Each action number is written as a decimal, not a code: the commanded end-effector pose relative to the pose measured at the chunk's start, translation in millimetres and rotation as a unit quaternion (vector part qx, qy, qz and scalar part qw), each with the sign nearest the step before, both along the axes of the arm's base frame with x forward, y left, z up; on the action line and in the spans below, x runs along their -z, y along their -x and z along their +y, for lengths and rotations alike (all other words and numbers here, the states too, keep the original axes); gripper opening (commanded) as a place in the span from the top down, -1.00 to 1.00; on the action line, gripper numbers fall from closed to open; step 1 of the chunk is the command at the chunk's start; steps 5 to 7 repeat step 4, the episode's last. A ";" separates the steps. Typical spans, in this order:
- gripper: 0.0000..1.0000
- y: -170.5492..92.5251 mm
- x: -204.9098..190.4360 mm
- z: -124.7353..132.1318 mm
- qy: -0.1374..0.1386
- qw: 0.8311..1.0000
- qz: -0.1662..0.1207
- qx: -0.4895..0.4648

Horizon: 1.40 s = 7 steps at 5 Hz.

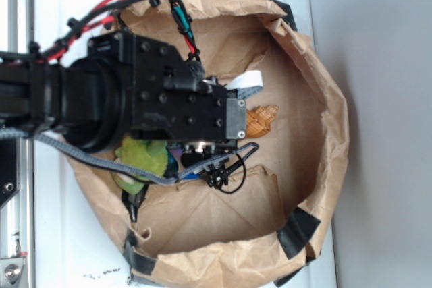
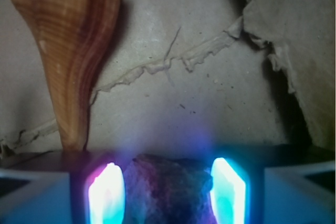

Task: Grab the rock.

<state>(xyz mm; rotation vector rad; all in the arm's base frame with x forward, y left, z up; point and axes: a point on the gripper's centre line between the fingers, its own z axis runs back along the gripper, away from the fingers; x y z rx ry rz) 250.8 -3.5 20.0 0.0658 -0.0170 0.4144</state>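
In the wrist view the rock (image 2: 169, 190), a rough dark grey chunk tinted purple by the pad light, fills the gap between my two glowing pads (image 2: 107, 195). It touches both, so my gripper (image 2: 167, 167) is shut on the rock, low over the brown paper floor. In the exterior view the black arm (image 1: 162, 99) reaches from the left into the paper-lined basin and covers both the fingers and the rock.
An orange striped spiral shell (image 2: 65, 51) (image 1: 262, 119) lies just ahead and left of the fingers. A green plush toy (image 1: 142, 156) sits under the arm's near side. A white strip (image 1: 246, 82) lies farther back. Crumpled paper walls (image 1: 324, 133) ring the basin.
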 end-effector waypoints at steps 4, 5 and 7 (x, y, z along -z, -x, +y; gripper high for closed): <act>1.00 25.5 -148.1 20.7 -0.011 0.984 -0.126 0.124; 1.00 25.5 -148.1 20.7 -0.011 0.984 -0.126 0.124; 1.00 25.5 -148.1 20.7 -0.011 0.984 -0.126 0.124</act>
